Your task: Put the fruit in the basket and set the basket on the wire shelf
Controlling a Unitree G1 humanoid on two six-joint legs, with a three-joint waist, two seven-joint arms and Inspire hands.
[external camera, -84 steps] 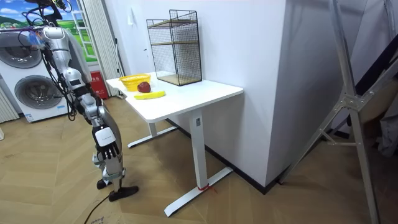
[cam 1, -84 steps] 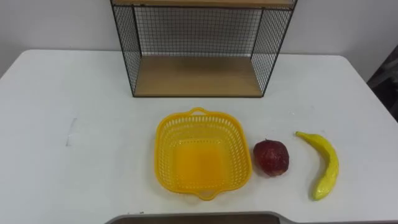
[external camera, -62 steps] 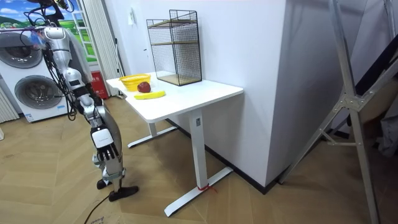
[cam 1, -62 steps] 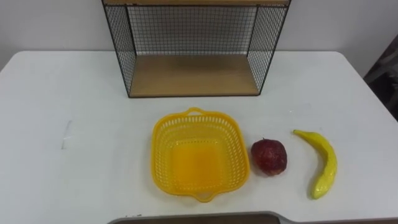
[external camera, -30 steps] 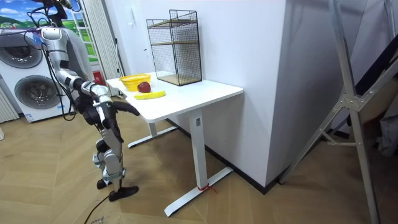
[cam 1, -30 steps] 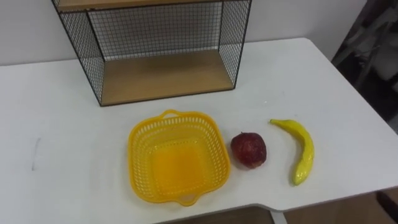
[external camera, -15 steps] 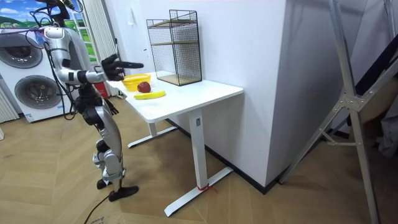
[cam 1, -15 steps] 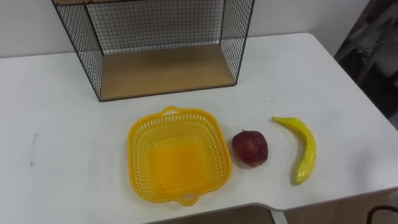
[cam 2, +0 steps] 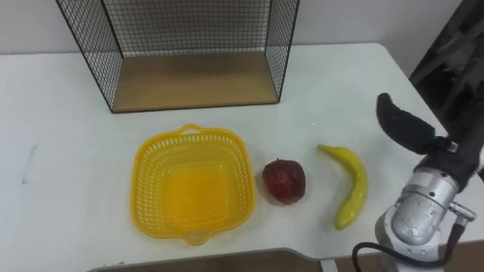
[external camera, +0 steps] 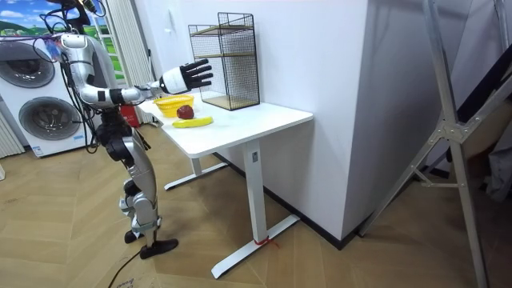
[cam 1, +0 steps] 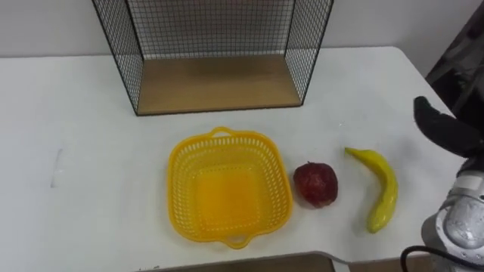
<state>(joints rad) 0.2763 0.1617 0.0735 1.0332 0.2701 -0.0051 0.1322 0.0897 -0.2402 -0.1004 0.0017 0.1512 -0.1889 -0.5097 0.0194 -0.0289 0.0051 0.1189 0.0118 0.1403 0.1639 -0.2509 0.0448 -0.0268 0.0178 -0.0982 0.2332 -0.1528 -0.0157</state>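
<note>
Left eye view, basket: the yellow basket (cam 1: 227, 198) stands empty near the front edge of the white worktop (cam 1: 91, 151), roughly midway along it.
Left eye view, fruit: a red fruit (cam 1: 315, 183) lies just beside the basket's right side. A banana (cam 1: 387, 189) lies further toward the right edge, apart from the red fruit. Neither is in the basket.
Left eye view, wire shelf: the wire shelf (cam 1: 215, 87) stands at the back edge, its open front facing the basket and its wooden floor bare.
Left eye view, right robot hand: the right robot hand (cam 1: 446, 130) hangs over the worktop's right edge, beyond the banana, with nothing in it.
Room view, robot: it stands at the worktop's front edge on the room view's left. Its right arm is stretched out over the worktop, and the robot hand (external camera: 186, 77) is released, fingers spread.
Right eye view, right robot hand: dark fingers (cam 2: 404, 121) are extended, not curled, and clear of the banana.
Step in hand: seemingly the reach for the first fruit; no part of the task is done.
Next move: probably lower the robot hand onto the red fruit beside the basket. It should close round the middle, lift it clear, and carry it left to the basket.
</note>
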